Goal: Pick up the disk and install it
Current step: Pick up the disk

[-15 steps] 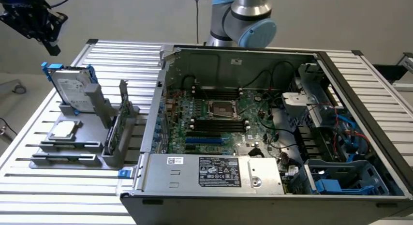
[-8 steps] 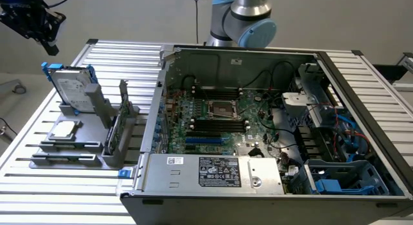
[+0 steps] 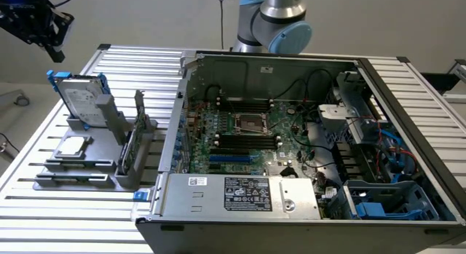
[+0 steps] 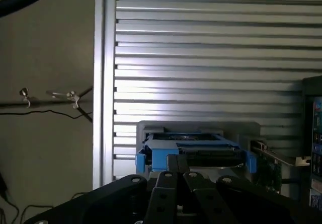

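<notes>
Gripper: the dark gripper [image 3: 56,53] hangs over the far corner of the table on the exterior view's left; its 2 fingers [image 4: 171,171] are pressed together and grasp nothing.
Disk: the disk [image 3: 76,98] stands on edge, leaning slightly, in a grey holder [image 3: 109,155] on the table, below the gripper and apart from it. The wrist view looks down on its blue-railed upper edge [image 4: 193,148].
Disk edges: the upper edge and both blue corners are free; the lower edge sits in the holder.
Neighbours: 1 green card [image 3: 131,142] stands upright in the same holder, near the disk on the exterior view's right; 1 square processor chip [image 3: 73,147] lies flat in front of the disk.
Open room: bare air lies between the fingertips and the disk's upper edge; bare slats run behind the holder to the far rim.
Table: the slatted aluminium table [image 3: 138,60] ends in a straight rim close to the holder on the exterior view's left, with floor beyond.
Computer case: the open computer case [image 3: 178,106] lies beside the holder on the exterior view's right, its wall rising close to the card.
Case interior: a motherboard [image 3: 248,136] fills the middle; a long grey box [image 3: 240,196] with a white sticker lines the near edge; blue plastic parts [image 3: 378,207] sit in the near corner on the exterior view's right.
Arm: 1 arm's base [image 3: 273,22] rises behind the case.
</notes>
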Controlling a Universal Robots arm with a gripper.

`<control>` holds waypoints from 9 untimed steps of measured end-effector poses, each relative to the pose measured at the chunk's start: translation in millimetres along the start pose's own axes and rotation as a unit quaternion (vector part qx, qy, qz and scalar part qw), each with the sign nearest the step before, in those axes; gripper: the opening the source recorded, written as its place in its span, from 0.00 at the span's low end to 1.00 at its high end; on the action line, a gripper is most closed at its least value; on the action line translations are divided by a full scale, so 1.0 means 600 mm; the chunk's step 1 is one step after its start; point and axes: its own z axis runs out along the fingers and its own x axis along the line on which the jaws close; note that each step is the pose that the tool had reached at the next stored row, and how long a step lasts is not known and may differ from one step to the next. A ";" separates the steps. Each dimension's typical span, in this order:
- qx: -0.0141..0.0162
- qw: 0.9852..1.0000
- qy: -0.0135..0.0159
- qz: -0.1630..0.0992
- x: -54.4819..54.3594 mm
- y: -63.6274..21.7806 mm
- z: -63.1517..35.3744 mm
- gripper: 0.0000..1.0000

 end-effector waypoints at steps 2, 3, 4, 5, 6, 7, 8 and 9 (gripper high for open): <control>0.000 1.000 0.001 -0.018 0.000 0.000 0.000 0.11; 0.000 1.000 0.002 -0.027 0.000 0.000 0.000 0.11; 0.000 0.999 0.002 -0.036 0.000 0.000 0.000 0.11; -0.001 0.999 0.003 -0.045 0.000 0.000 0.001 0.11; -0.001 0.999 0.003 -0.054 0.000 0.000 0.001 0.11; -0.001 0.998 0.004 -0.063 0.000 0.000 0.001 0.11; -0.001 0.997 0.005 -0.072 0.000 0.000 0.001 0.11; -0.001 0.997 0.005 -0.081 0.000 0.000 0.001 0.11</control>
